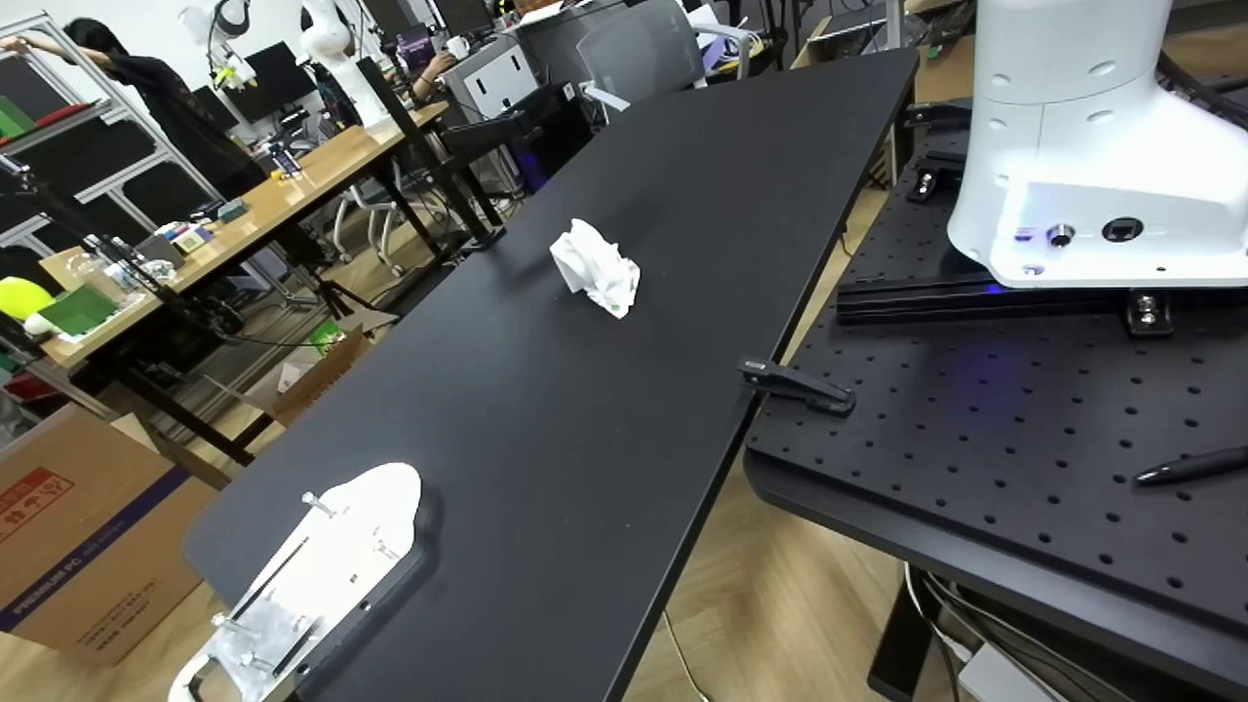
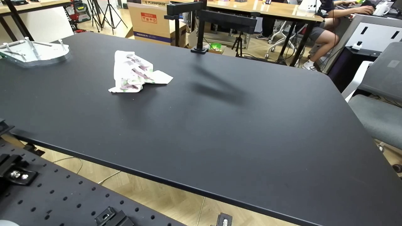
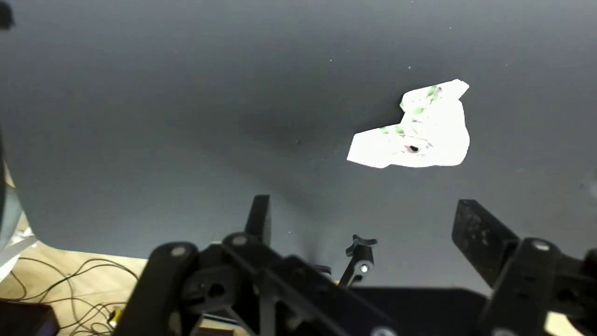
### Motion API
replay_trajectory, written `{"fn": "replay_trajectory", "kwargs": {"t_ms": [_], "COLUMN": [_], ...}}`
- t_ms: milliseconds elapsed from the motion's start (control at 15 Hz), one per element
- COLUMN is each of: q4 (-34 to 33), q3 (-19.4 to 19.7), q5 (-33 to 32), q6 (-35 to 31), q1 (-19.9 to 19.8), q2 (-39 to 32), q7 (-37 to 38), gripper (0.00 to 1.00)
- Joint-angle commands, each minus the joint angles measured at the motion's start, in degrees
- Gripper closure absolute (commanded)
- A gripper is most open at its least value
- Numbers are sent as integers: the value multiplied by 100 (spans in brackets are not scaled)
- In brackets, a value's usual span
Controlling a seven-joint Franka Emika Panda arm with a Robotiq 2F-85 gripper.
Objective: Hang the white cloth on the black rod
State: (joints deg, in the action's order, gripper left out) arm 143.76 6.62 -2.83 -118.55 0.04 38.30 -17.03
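An exterior view's top edge crops the upright black rod point(image 2: 201, 34); a dark rounded corner shape point(image 3: 5, 15) in the wrist view is blurred.

white rounded base point(image 1: 1082, 146), metal connector point(image 1: 1061, 235), dark socket point(image 1: 1122, 229); black pincer point(image 3: 364, 205), silvery screws point(image 3: 541, 245)

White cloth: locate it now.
In an exterior view, the white cloth lies crumpled on the black table, left of centre, between the white pegged board and the black post.
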Motion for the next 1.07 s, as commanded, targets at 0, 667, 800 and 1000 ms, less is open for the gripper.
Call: {"fn": "replay_trajectory", "kwargs": {"t_ms": [0,667,800,1000], "q4": [499,982,981,1019], "q3": [-367,-1243,-1251,-1467], "q5": [106,416,429,203], "q6": [-635,-1627,-1662,-2092], "q1": [352,923,919,598], "q2": [-335,-1296,-1362,-1346], "q7": [148,1016,1042,1944], "gripper": [0,0,0,0]}}
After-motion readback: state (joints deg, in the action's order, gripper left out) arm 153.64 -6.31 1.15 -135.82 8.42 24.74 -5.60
